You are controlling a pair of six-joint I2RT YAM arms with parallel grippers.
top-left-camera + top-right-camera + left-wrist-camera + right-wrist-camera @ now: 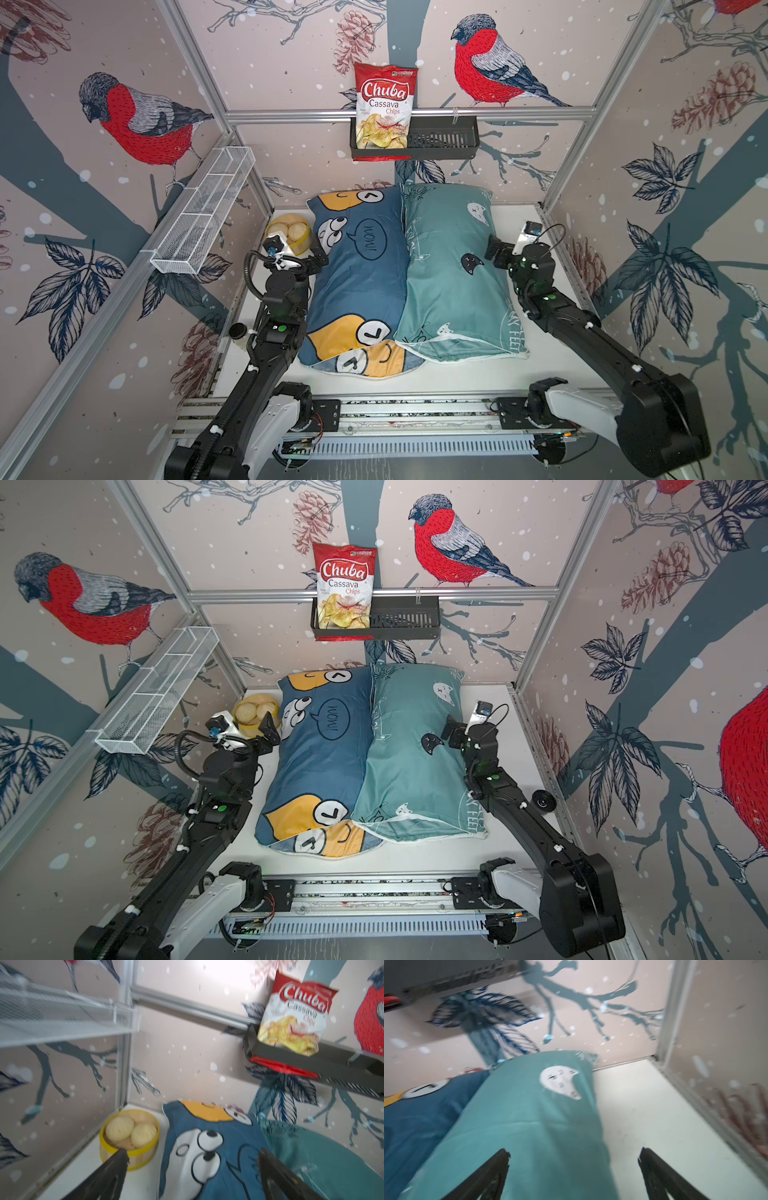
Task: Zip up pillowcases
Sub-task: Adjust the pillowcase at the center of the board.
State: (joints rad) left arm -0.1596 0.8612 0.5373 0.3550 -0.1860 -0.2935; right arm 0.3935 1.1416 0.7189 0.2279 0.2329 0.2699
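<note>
On the table (457, 374), the cat pillow (449, 270) lies touching the WOW pillow's (357, 286) right side; the bun basket (305, 241) sits just left of its far end; the chip bag (384, 106) stands high behind it.

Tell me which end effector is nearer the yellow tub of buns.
Left. The left end effector hangs open right beside the yellow tub, at the blue pillow's edge. The right end effector is open at the teal pillow's outer edge.

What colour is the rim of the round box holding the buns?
Yellow. The round box shows best in the left wrist view.
</note>
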